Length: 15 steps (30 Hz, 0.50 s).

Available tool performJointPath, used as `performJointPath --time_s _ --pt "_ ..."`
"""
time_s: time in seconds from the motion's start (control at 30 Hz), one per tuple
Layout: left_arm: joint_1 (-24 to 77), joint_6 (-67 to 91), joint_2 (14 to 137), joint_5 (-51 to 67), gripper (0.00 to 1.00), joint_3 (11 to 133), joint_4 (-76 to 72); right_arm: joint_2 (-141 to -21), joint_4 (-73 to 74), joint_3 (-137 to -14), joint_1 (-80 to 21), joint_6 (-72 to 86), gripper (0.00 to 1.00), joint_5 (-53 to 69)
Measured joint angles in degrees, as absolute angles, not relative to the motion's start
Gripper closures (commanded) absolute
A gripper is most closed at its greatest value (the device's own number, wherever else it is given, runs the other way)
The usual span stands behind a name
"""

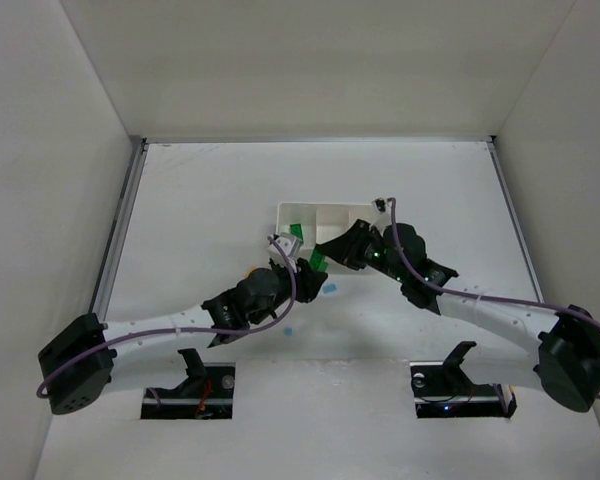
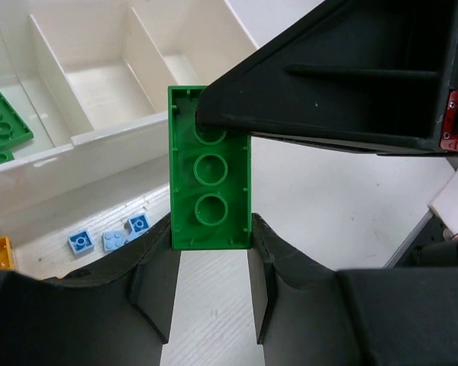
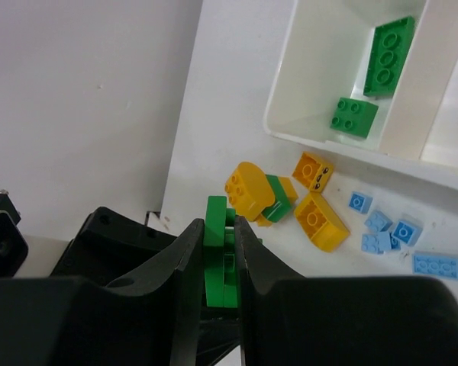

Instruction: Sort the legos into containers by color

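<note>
The right wrist view shows the bright green rectangular plastic brick (image 3: pixel 220 267) edge-on, clamped in the right end effector (image 3: pixel 221 229). Only the left wrist view shows its hollow underside with three round tubes, its lower end pinched in the left end effector (image 2: pixel 211 255). Beyond the right end effector, the shallow white three-compartment plastic tray (image 3: pixel 286 84) holds two glossy green studded bricks (image 3: pixel 388 55) in an end compartment. Yellow-orange bricks (image 3: pixel 318 221) and tiny light blue tiles (image 3: pixel 382 229) lie on the white surface (image 3: pixel 229 91) between.
</note>
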<state>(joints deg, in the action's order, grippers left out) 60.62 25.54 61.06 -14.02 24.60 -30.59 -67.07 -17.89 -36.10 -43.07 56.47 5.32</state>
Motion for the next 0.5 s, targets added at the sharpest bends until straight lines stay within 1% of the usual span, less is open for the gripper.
performJointPath --time_s 0.13,0.23,0.27,0.33,0.43,0.5 --pt "60.3 25.5 61.0 -14.7 0.86 24.8 -31.2 -67.1 -16.7 -37.5 -44.4 54.8 0.81 2.8" --pt "60.3 25.5 60.9 -15.6 0.8 24.8 -31.3 -67.1 -16.7 -37.6 -45.1 54.8 0.83 1.0" --pt "60.4 25.5 60.9 -15.9 0.77 24.8 -31.5 -67.1 -16.9 -37.6 -45.3 55.0 0.83 0.6" --pt "60.6 25.5 60.6 -16.8 0.68 24.8 -32.1 -67.1 -17.6 -37.5 -45.4 56.0 0.83 -0.1" --pt "60.9 25.5 59.7 -18.9 0.51 24.5 -33.6 -67.2 -19.7 -37.5 -45.3 58.8 0.83 -0.4" --pt "61.1 25.5 58.9 -20.7 0.46 23.9 -35.3 -67.7 -22.0 -37.5 -45.0 61.3 0.83 -0.4"
